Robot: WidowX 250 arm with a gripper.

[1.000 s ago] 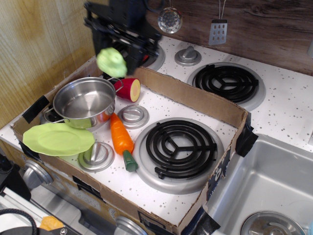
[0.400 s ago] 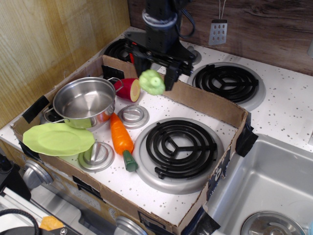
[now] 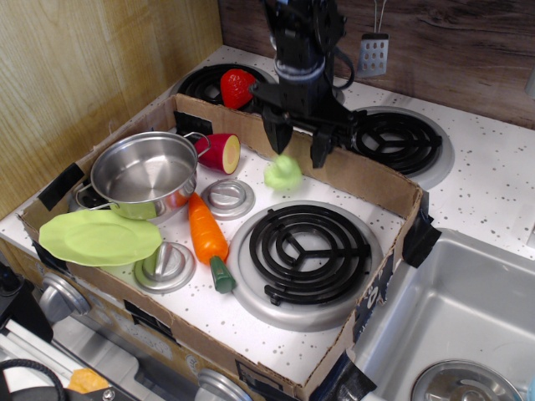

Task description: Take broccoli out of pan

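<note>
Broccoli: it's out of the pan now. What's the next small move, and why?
Probably a short retreat straight up. The broccoli sits below the gripper, whose jaws look spread apart and not touching it, on or just above the white stovetop. The pan to the left is empty. Lifting clear avoids nudging the toy or the cardboard wall.

Pan (image 3: 145,174) at left inside the cardboard tray (image 3: 359,175), which lies on the counter (image 3: 493,192). Plate (image 3: 99,236) in front of pan, overlapping its near edge. Carrot (image 3: 207,238) right of pan, between two knobs (image 3: 227,198). Cut fruit (image 3: 221,152) behind pan, just right of its handle. Broccoli (image 3: 282,174) right of fruit, below the pincer (image 3: 299,142), behind the front coil burner (image 3: 304,247). Strawberry (image 3: 237,88) on rear-left burner, outside tray. Sink (image 3: 468,326) at far right.
</note>
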